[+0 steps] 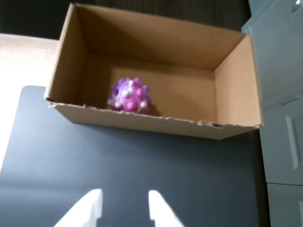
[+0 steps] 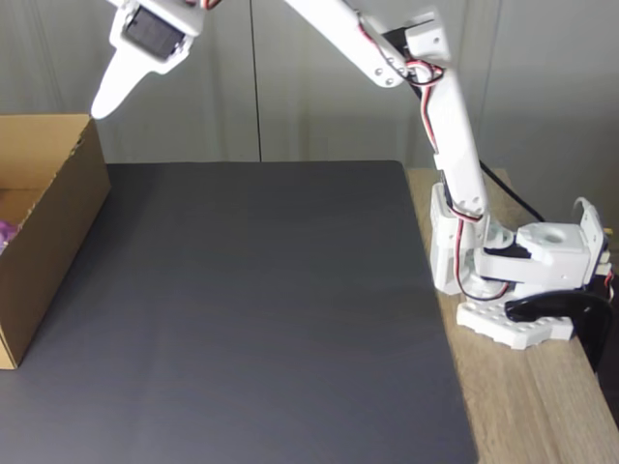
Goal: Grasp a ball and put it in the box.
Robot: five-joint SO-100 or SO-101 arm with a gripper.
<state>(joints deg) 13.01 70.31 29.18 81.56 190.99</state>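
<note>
Already the ball (image 1: pixel 129 96) lies inside the box (image 1: pixel 232 101); our claw (image 1: pixel 124 204) hangs mostly shut and empty above the box's near wall, so we judge only retreat remains.

Grey wall panels (image 2: pixel 319 87), dark mat (image 2: pixel 242 309), wooden tabletop (image 2: pixel 532 406).

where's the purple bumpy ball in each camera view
Wrist view: the ball sits on the box floor, left of centre, near the front wall.
Fixed view: a purple sliver at the left edge, inside the box.
Shared landmark: the cardboard box.
</note>
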